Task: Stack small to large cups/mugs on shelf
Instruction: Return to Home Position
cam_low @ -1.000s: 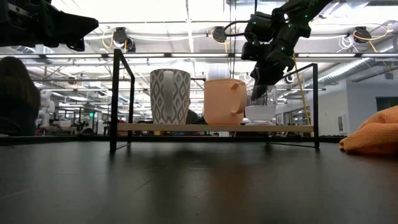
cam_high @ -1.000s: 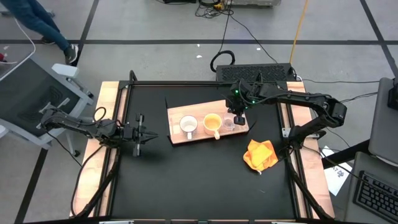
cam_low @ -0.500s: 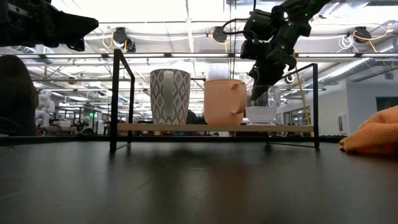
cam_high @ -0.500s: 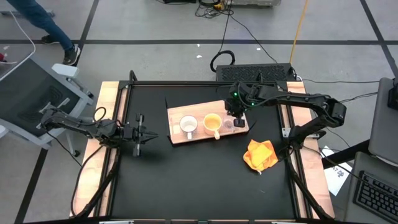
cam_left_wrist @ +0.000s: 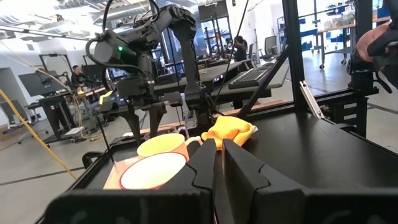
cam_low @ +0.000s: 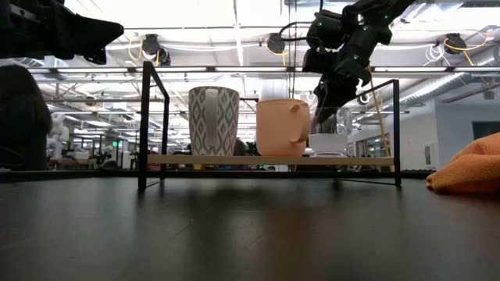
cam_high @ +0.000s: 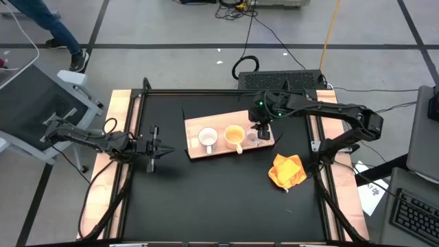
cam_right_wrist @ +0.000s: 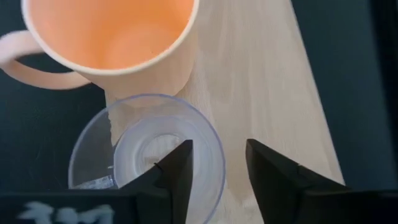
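1. The shelf, a light wooden board on a thin black frame, lies on the black tabletop, just toward 12 o'clock from the table centre in the high view.
2. Three cups stand upright in one row on the shelf, running from 9 to 3 o'clock.
3. The white mug, grey-patterned outside, is at the 9 o'clock end, with its handle toward 6 o'clock.
4. The orange mug is in the middle, clear of the white mug, handle also toward 6 o'clock.
5. The clear glass cup is at the 3 o'clock end, just beside the orange mug and lowest of the three.
6. The right gripper hangs directly over the glass cup with its fingers spread apart. One finger is down inside the cup, the other outside its rim over bare board. It clamps nothing; I cannot tell whether a fingertip touches the rim.
7. The left gripper waits at the table's 9 o'clock side, well apart from the shelf. Its fingers are drawn together with only a thin slit between them, and it is empty.
8. An orange cloth lies crumpled on the tabletop at 4 o'clock from the shelf.
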Robot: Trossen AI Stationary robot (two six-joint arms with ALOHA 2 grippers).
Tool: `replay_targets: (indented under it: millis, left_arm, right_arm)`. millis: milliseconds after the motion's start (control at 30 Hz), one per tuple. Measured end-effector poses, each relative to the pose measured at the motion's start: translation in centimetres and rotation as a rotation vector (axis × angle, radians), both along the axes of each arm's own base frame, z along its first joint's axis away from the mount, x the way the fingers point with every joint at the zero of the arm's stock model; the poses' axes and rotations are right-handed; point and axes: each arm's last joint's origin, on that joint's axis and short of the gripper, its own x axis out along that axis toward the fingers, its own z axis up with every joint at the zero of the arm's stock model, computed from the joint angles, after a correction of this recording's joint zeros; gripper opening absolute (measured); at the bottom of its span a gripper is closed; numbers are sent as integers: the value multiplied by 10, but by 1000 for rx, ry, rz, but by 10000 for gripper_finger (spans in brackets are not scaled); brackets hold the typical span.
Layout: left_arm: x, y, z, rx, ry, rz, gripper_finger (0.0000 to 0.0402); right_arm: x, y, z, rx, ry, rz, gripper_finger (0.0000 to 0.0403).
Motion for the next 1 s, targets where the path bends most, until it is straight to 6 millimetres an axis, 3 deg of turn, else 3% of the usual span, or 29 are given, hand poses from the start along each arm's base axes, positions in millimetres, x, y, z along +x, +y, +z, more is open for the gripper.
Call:
replay_targets:
  millis: [467, 600, 800, 1000]
  left_arm:
    - [0, 0, 1, -38, -10, -5, 30]
    - [0, 0, 2, -5, -19, -15, 11]
    - [0, -1, 3, 26, -29, -28, 3]
    - [0, -1, 3, 25, -34, -27, 2]
  right_arm:
    - [-33, 16, 57, -62, -220, -40, 137]
    - [-49, 28, 73, -68, -272, -32, 104]
    - [-75, 49, 91, -48, -320, -22, 15]
    - [-96, 69, 99, 12, -369, -18, 3]
